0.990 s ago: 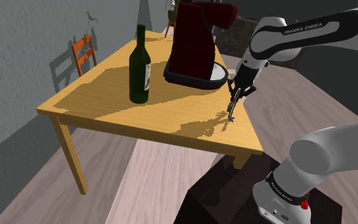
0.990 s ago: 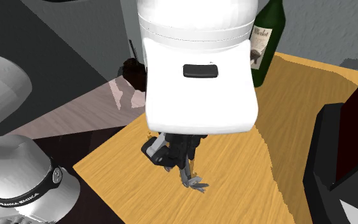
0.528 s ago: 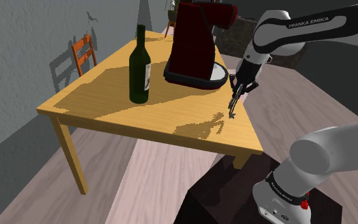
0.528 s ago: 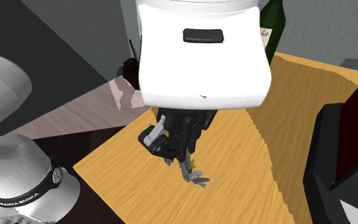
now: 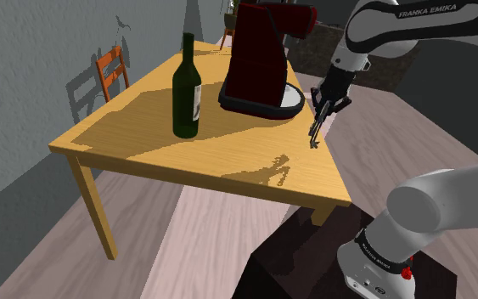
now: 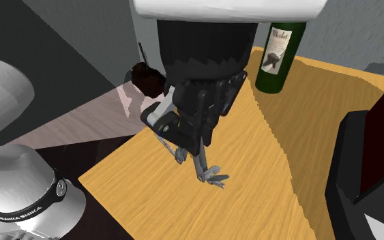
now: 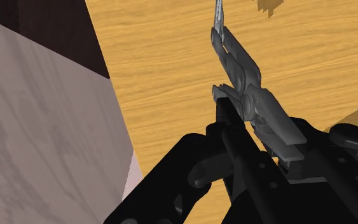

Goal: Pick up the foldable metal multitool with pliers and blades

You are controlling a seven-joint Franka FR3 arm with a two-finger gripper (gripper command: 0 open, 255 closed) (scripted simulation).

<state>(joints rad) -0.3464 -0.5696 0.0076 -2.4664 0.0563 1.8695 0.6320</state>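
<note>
Multitool [image 6: 209, 176] clamped in pincer [image 6: 194, 146], hangs below it, abv table [image 6: 286, 170].

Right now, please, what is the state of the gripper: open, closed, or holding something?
Gripper: closed on the grey multitool, holding it above the wooden table.

Grey multitool [image 7: 250, 95], green bottle [image 5: 186, 89], wood-grain table [image 5: 135, 132]

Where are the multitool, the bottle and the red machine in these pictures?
multitool [image 7: 246, 79], wrist view, on its grey hinged middle.
bottle [image 5: 186, 100], shoulder view, on its dark green body.
red machine [image 5: 255, 51], shoulder view, on its upright column.
</note>
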